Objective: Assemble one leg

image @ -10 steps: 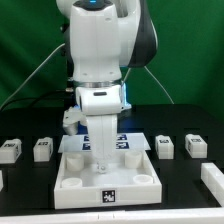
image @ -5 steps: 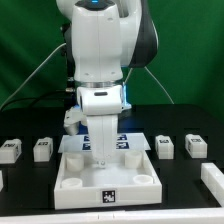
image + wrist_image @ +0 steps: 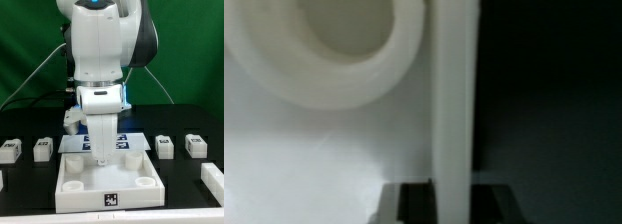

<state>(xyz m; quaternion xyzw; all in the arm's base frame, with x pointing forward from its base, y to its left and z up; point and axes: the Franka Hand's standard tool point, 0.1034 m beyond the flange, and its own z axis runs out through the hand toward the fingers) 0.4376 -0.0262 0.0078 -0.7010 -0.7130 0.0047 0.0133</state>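
The large white tray-like square part [image 3: 68,186] lies at the table's front middle, a tag on its front wall. My gripper [image 3: 100,157] reaches straight down at its far wall. In the wrist view the gripper [image 3: 455,206] has its two dark fingers [image 3: 415,204] pressed against both sides of that thin white wall [image 3: 454,100], so it is shut on it. A round corner hole [image 3: 327,35] shows beside the wall. Several legs stand apart in a row: two at the exterior view's left [image 3: 10,150] [image 3: 42,149] and two at its right [image 3: 165,146] [image 3: 195,146]. None is held.
The marker board [image 3: 125,143] lies flat just behind the square part, partly hidden by the gripper. Another white part [image 3: 213,179] sits at the exterior view's right edge. A green backdrop and black cables stand behind the arm.
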